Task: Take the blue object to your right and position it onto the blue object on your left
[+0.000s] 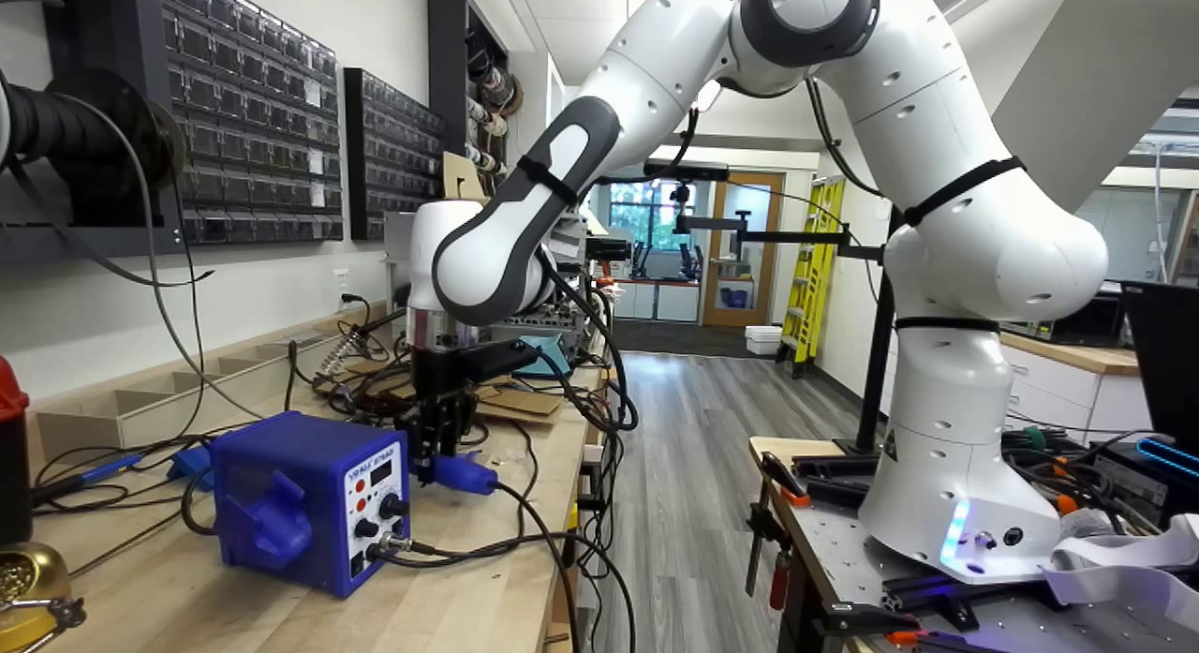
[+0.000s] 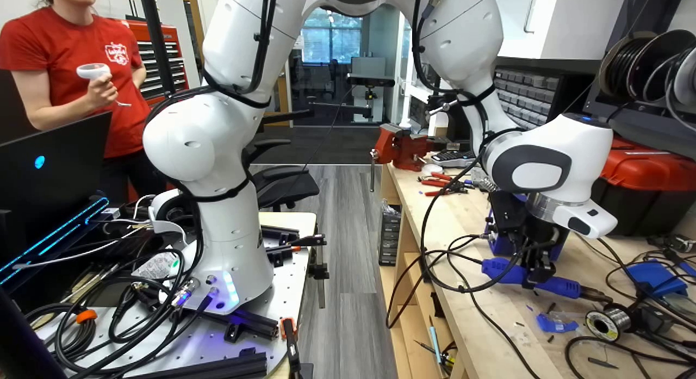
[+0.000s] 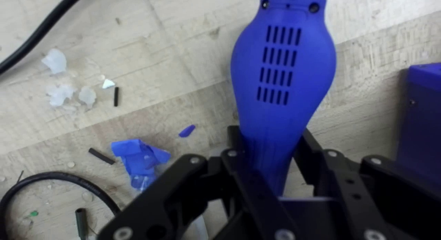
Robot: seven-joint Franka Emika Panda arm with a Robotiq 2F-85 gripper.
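The blue handle [image 1: 466, 473] is an elongated tool with vent slots on its wide end and a thin metal nozzle at the other end. In an exterior view the handle [image 2: 503, 270] lies crosswise in the jaws. In the wrist view the handle [image 3: 282, 68] runs down between the fingers. My gripper [image 3: 270, 136] has a finger against each side of its narrower part and is shut on it; it is low over the bench. The blue box unit [image 1: 290, 484], with a pale knobbed panel and a side cradle, stands beside the gripper. The box [image 3: 422, 123] shows only partly in the wrist view.
A black cable [image 1: 539, 517] runs from the handle over the bench's front edge. A small blue stand [image 2: 655, 278], a solder spool [image 2: 609, 322] and blue scrap [image 3: 139, 160] lie near. A brass tip cleaner [image 1: 33, 592] and a teal box [image 1: 545, 355] stand farther off.
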